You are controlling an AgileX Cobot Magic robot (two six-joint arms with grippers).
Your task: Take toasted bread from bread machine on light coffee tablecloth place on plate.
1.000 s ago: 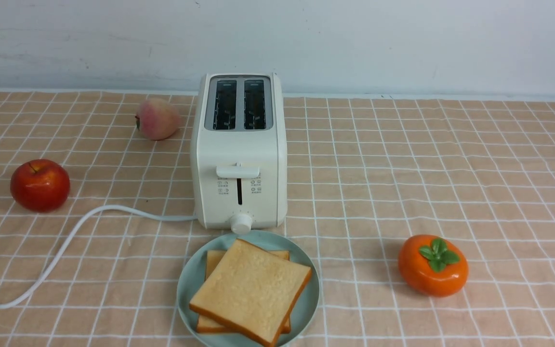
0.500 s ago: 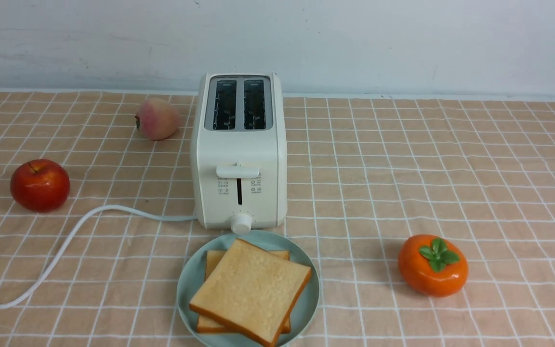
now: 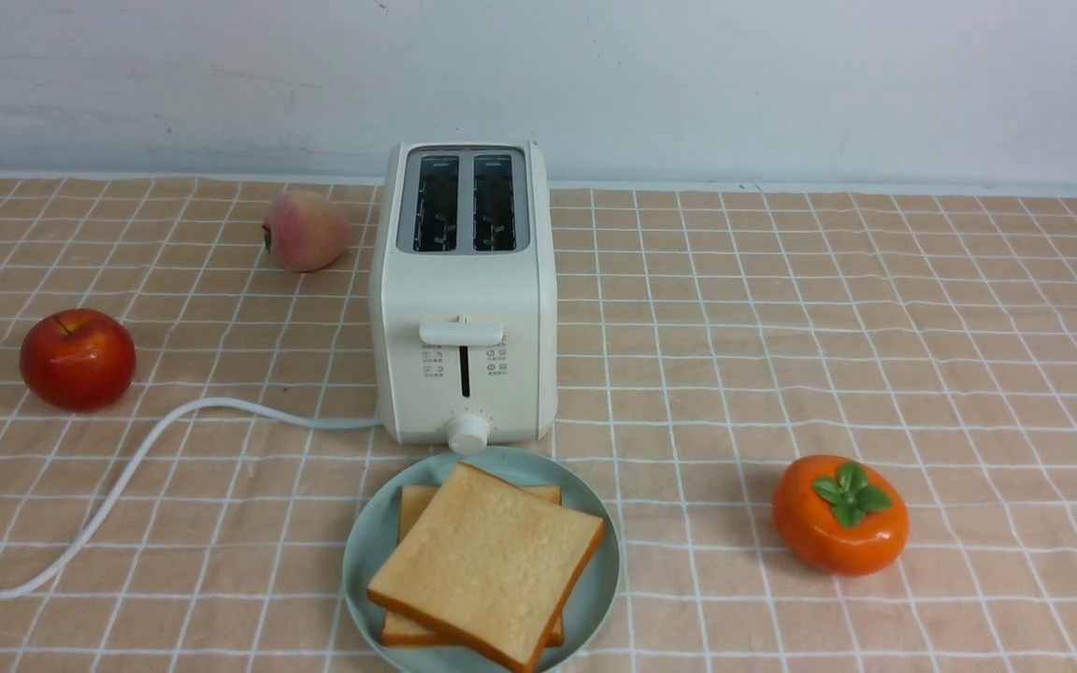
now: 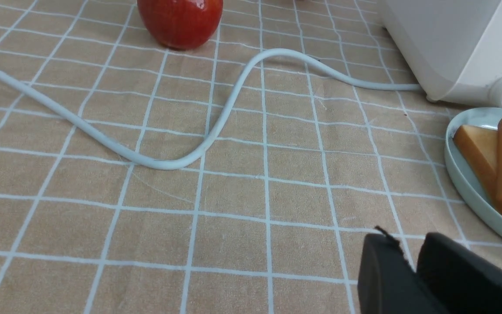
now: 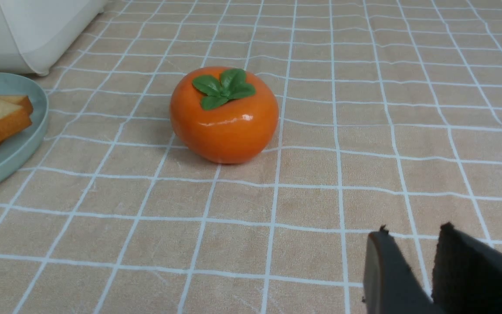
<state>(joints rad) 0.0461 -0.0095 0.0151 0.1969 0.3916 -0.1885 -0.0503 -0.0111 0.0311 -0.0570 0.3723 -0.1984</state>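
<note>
The left tool (image 4: pixel 397 257) and right tool (image 5: pixel 414 253) both hang slightly parted and released, gripping nothing.

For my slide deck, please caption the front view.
Two toast slices stacked askew on a plate before an empty toaster.

The plate's (image 3: pixel 361 561) near rim is cut off; the lower toast slice (image 3: pixel 415 631) is mostly covered.

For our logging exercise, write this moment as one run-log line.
toast: both slices on plate | toaster: slots empty | placing: done
</note>
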